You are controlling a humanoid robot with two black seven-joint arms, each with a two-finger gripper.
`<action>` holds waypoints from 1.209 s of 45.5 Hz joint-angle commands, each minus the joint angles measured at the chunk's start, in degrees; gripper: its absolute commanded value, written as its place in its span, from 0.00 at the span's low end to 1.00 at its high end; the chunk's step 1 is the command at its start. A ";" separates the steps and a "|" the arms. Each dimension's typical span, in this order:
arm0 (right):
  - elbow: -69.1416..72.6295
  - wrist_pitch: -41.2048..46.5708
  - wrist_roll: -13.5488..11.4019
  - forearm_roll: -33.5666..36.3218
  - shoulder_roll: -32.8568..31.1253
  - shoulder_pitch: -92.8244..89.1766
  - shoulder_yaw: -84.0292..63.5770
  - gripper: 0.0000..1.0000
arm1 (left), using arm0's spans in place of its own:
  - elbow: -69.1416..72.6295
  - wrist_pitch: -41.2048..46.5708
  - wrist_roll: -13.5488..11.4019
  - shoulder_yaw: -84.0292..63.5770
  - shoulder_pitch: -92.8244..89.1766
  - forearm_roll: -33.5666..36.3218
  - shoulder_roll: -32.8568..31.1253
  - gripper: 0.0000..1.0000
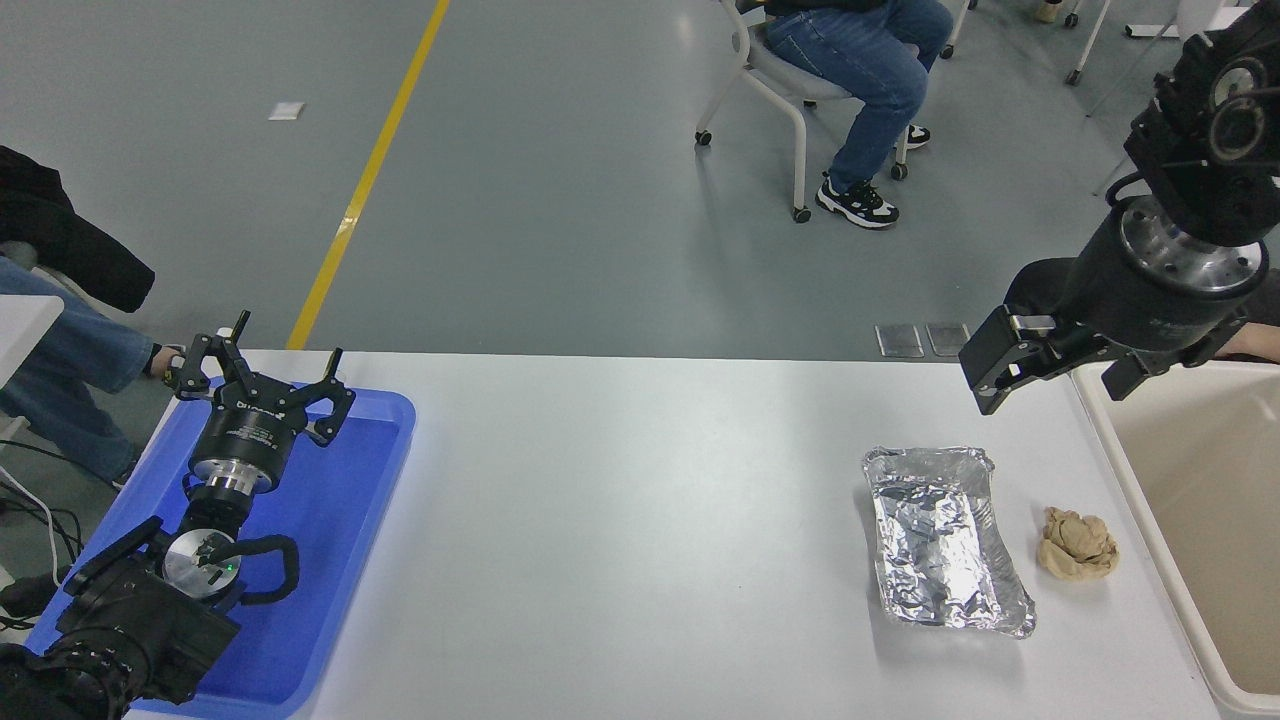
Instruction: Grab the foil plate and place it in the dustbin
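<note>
Left to right. The left gripper (262, 378) is parked above a blue tray (385, 450) at the lower left, its fingers spread open and holding nothing. The white tabletop (620, 520) carries no other thing until its right portion. There the foil plate (945, 540) lies flat, its long side running roughly away from the camera, with its raised rim all round. Just beside it on the right, apart from it, sits a crumpled tan paper wad (1076, 543). The dustbin (1130, 480) stands at the right edge. The right gripper (1000, 375) hangs above the far right of the tabletop, beyond the plate's far end and clear of it; it is open.

The step in hand appears to be the approach. A sound grasp would likely come down over one rim of the plate, pinch lightly because thin foil buckles, keep away from the paper wad, and lift well clear of the dustbin's rim before moving across.
</note>
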 commanded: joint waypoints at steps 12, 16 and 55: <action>-8.33 -6.31 0.10 -7.09 -3.71 -16.08 7.88 1.00 | 0.12 0.00 -0.07 0.01 0.00 0.00 0.01 1.00; -11.32 -6.84 0.10 -9.37 -4.94 -21.17 9.46 1.00 | -0.05 0.00 -0.07 -0.08 0.00 0.00 0.01 1.00; -33.91 -16.42 0.54 -28.71 -11.98 -64.16 35.48 1.00 | 0.12 0.00 -0.07 0.01 0.00 0.00 0.01 1.00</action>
